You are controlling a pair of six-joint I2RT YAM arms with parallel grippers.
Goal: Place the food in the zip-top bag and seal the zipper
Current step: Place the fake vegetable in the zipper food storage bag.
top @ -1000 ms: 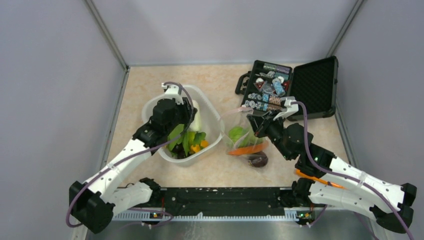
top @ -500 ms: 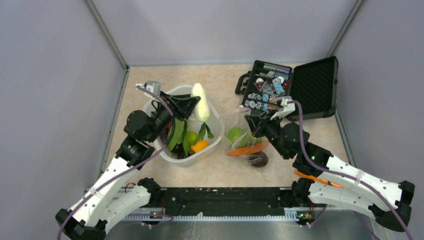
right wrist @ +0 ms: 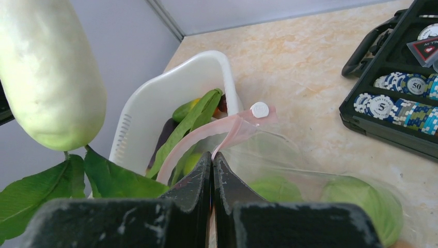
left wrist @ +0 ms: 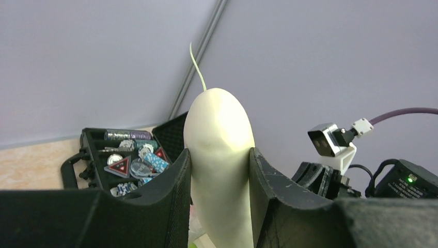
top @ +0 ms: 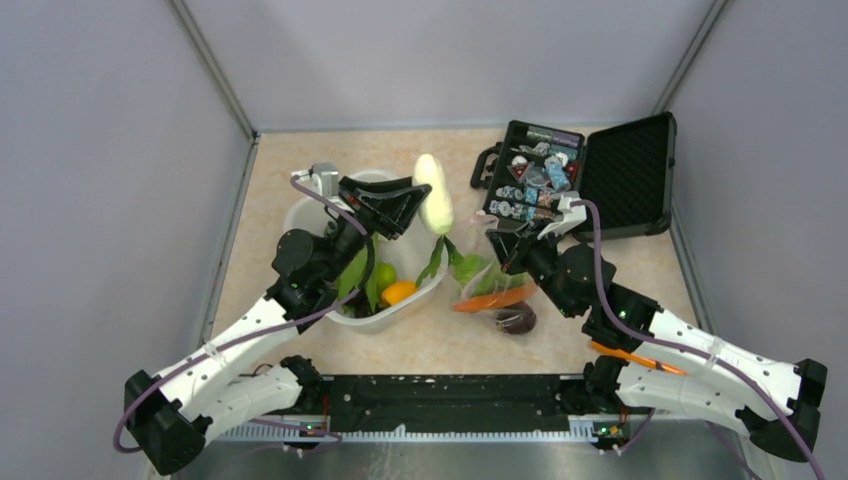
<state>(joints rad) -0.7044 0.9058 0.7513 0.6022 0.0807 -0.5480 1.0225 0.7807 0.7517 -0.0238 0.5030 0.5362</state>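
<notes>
Left gripper (top: pixel 421 203) clamps a white radish (top: pixel 433 188) between its two black fingers, gripping it partway along its length and holding it in the air above the far right rim of the white plastic tub (top: pixel 300 215), between the tub and the black case (top: pixel 630 170). Right gripper (right wrist: pixel 212 161) has its jaws pressed fully together on the pink zipper (right wrist: pixel 199 138) of the zip-top bag (right wrist: pixel 294 165), pinching that edge and lifting it off the beige stone-patterned table (top: pixel 450 345).

The case lies open at the far right of the table, its foam-lined lid laid back and its tray packed with poker chips (right wrist: pixel 395 82). The tub sits at the left and holds long green leafy pieces (top: pixel 355 275), a small orange fruit (top: pixel 398 292) and a round green one (top: pixel 385 275). The bag lies just right of the tub, near the case, its mouth edge raised toward the radish. Two green cabbages (right wrist: pixel 361 201) show through its clear plastic.

The radish is tilted, its rounded root end up with a thin tail on top; its green leaves (top: pixel 441 262) hang down beside the tub's right wall, next to the bag's mouth. An orange carrot (top: pixel 497 298) lies across the bag's near end, and a dark purple round piece (top: pixel 516 319) sits just beyond it toward the arm bases; whether either is inside the plastic cannot be told. A white round button (right wrist: pixel 260 109) sits on the end of the zipper strip.
</notes>
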